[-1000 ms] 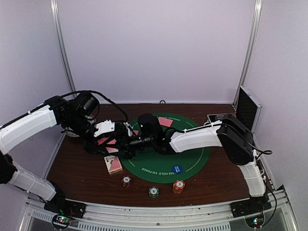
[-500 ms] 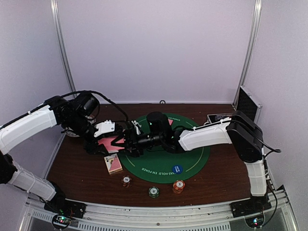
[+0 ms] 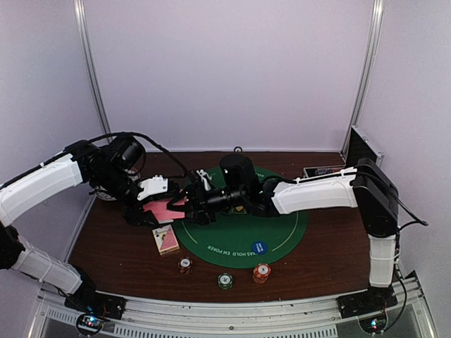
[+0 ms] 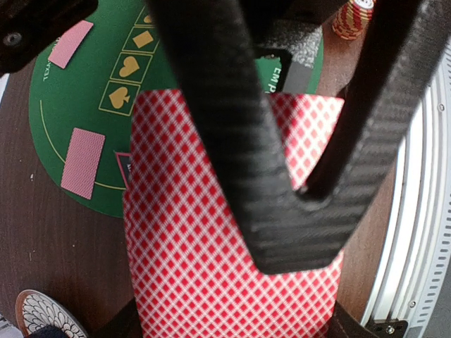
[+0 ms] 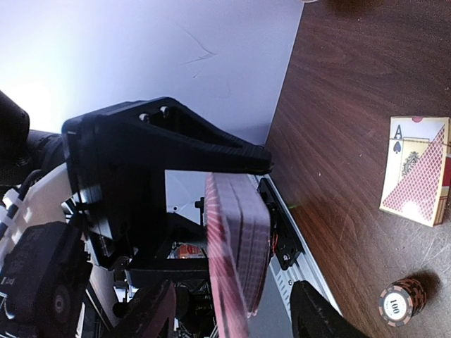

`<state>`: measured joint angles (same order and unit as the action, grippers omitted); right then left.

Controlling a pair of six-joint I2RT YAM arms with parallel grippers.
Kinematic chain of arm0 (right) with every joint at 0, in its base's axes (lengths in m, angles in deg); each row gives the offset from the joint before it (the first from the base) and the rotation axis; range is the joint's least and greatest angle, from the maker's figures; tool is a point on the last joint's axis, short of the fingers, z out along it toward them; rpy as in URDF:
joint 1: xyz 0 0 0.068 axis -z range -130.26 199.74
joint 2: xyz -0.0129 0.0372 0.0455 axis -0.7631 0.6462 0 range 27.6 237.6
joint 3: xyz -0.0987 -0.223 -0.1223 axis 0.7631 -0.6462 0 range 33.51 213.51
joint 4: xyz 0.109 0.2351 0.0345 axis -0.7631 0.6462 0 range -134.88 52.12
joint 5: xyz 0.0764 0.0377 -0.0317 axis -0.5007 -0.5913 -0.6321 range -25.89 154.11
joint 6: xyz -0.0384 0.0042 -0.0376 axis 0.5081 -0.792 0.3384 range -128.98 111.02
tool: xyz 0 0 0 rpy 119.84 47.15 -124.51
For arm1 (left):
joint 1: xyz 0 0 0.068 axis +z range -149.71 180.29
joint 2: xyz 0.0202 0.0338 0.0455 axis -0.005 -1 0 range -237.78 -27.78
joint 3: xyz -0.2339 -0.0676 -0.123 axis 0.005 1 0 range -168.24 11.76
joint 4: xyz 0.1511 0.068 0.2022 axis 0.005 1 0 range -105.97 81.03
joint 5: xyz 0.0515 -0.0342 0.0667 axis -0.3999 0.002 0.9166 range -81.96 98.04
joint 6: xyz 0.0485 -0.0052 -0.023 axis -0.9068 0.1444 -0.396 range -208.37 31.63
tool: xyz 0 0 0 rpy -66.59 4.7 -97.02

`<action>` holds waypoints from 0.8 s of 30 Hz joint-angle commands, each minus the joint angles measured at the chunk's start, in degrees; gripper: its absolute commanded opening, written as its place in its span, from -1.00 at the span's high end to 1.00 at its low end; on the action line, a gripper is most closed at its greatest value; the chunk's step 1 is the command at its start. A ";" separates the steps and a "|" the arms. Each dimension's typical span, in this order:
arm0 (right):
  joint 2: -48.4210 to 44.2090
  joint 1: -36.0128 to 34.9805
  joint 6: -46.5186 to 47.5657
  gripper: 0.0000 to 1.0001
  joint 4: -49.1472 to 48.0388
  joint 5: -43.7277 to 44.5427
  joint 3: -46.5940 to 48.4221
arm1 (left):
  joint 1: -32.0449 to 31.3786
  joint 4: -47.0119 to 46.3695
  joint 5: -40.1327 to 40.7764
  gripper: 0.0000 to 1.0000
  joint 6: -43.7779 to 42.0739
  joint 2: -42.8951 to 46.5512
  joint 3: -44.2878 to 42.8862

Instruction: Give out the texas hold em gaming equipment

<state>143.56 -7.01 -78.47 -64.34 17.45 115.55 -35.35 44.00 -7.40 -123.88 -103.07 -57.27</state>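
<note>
**Deck** [image 4: 190, 267]: pink-backed cards, the full pack. It is carried in the air over the left rim of the green mat [image 3: 282, 229], roughly flat, its patterned back facing the left wrist camera.

**Left tool** [image 3: 155, 211]: clamped across the deck, with its fingers gripping the sides.

**Right tool** [image 3: 192, 205]: reaches in from across the mat to meet the deck. Its jaws are spread wide, one either side of the pack's edge, and they do not look to be touching any card.

**Dealt cards** [image 4: 82, 163]: two singles lie face down on the mat's felt, well apart.

**Chips**: all sit on the bench [image 3: 113, 246] just off the mat's near rim.
- red chip [image 3: 185, 265]
- green chip [image 3: 225, 280]
- orange stack [image 3: 261, 272]

**Card box** [image 3: 165, 239]: lies flat beside the mat's near-left rim.

**Step in hand**, as I read it: peel one card off the pack to deal it onto the mat.

**Handling note**:
- As the jaws stand, closing them would take in the whole pack, so shift across until only the outermost card lies between them.
- Pinch near a free corner, away from the left tool's fingers.
- Draw the card out along its own plane rather than pulling it square off. The faces look slick and neighbouring cards may come with it.
- The left tool's clamp must hold firm so the pack does not fan or spill.
</note>
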 commanded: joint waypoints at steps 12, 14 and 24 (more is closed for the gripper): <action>-5.07 0.33 -1.21 0.70 2.14 -2.54 -1.58 | -0.13 -2.19 -0.43 1.00 0.02 1.43 -1.25; -6.32 0.49 -0.14 0.80 4.34 -2.92 -1.51 | -0.13 -2.21 -0.20 1.00 -0.08 1.42 -1.35; -13.35 3.72 4.71 1.00 14.15 -4.13 -7.18 | -0.13 -1.53 -0.43 1.00 0.12 1.55 -1.19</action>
<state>133.99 -5.04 -76.11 -53.81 14.46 111.88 -35.35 44.02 -7.34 -123.86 -102.98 -57.27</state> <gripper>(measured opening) 0.026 0.675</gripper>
